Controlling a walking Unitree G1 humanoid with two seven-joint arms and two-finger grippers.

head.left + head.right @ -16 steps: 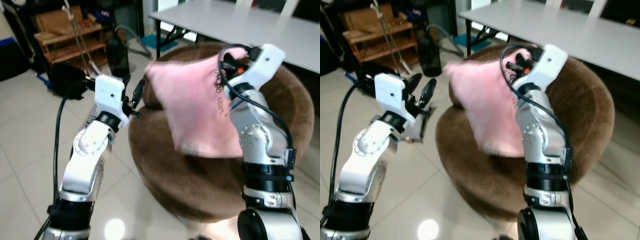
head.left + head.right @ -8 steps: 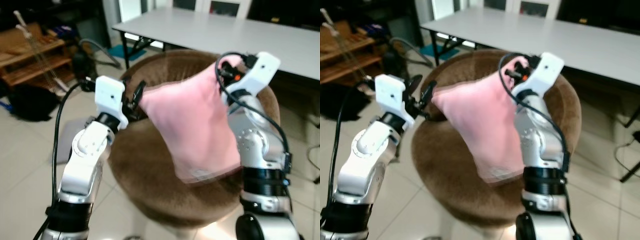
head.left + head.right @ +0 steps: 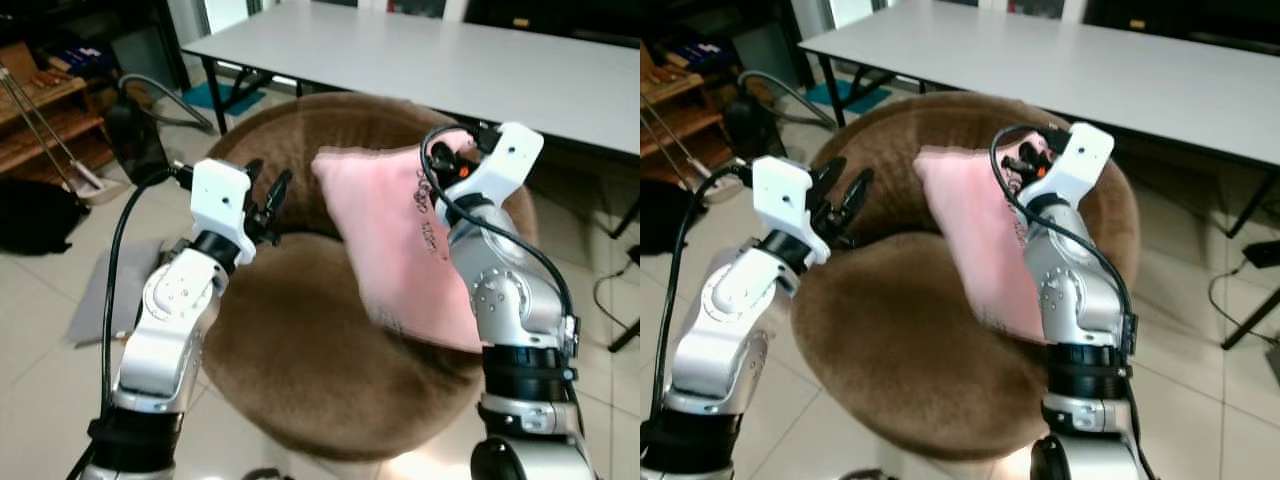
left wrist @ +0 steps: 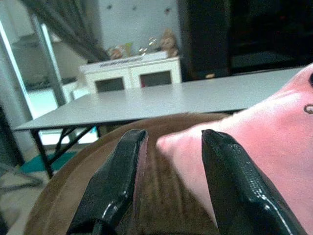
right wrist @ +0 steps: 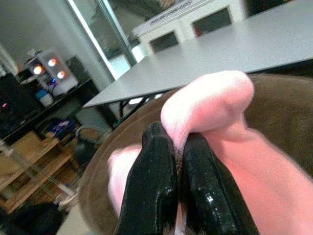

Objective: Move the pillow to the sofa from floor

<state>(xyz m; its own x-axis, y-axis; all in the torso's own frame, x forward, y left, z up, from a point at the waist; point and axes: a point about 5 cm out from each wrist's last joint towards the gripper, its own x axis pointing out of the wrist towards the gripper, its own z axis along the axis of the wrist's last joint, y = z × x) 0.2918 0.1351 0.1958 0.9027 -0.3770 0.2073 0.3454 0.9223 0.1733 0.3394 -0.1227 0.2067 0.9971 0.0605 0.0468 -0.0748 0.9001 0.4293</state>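
A pink pillow [image 3: 395,245] hangs by one corner over the round brown sofa [image 3: 300,370]. My right gripper [image 5: 177,176] is shut on that upper corner, seen at the top right of the pillow [image 3: 980,240] in the head views. My left gripper [image 3: 268,198] is open, held up to the left of the pillow and apart from it. In the left wrist view its two black fingers [image 4: 120,171] frame the pillow's [image 4: 254,137] near corner with nothing between them. The pillow's lower edge hangs just above the sofa seat.
A long grey table [image 3: 430,60] stands right behind the sofa. Wooden shelves [image 3: 40,120] and a black bag [image 3: 35,215] are at the left on the tiled floor. A grey mat [image 3: 95,300] lies on the floor beside the sofa. A cable [image 3: 1240,290] trails on the floor at right.
The camera has swung so the sofa sits more centred and closer. The pillow has swung in my right gripper and now hangs lower, nearer the sofa's back. The left gripper stays open beside it.
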